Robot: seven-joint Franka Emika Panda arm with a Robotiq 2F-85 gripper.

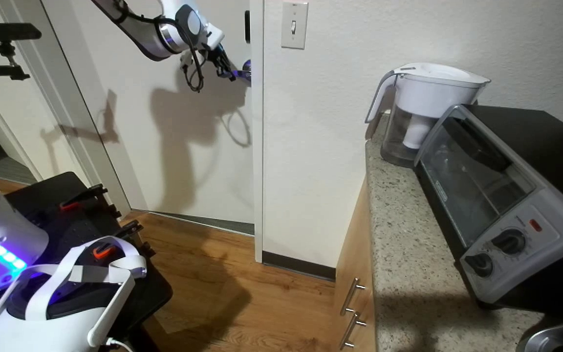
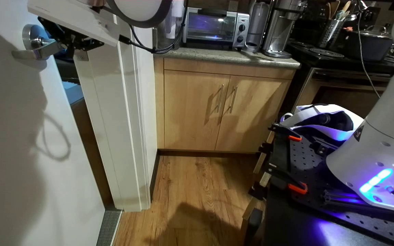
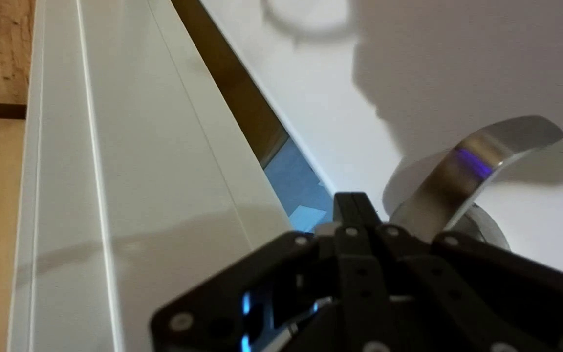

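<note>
Gripper (image 3: 353, 196) is clenched, fingertips (image 3: 343, 215) pressed together, rt beside the metal door handle (image 3: 457, 176); can't tell if they're touching. Handle's on the white door (image 3: 320, 102), which stands ajar, just apart from the frame (image 3: 164, 161). Farther off, on the counter (image 1: 394, 244): toaster oven (image 1: 482, 166) w/ lettering (image 1: 441, 191) too small to read, & a water pitcher (image 1: 438, 95) next to it.

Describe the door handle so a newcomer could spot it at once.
Start with the white door, which stands ajar at the left of an exterior view. Near its free edge, beside the shut black gripper, sits the handle. It is a shiny silver lever with a curved end, unlike the flat white door or the dark gripper.
</note>
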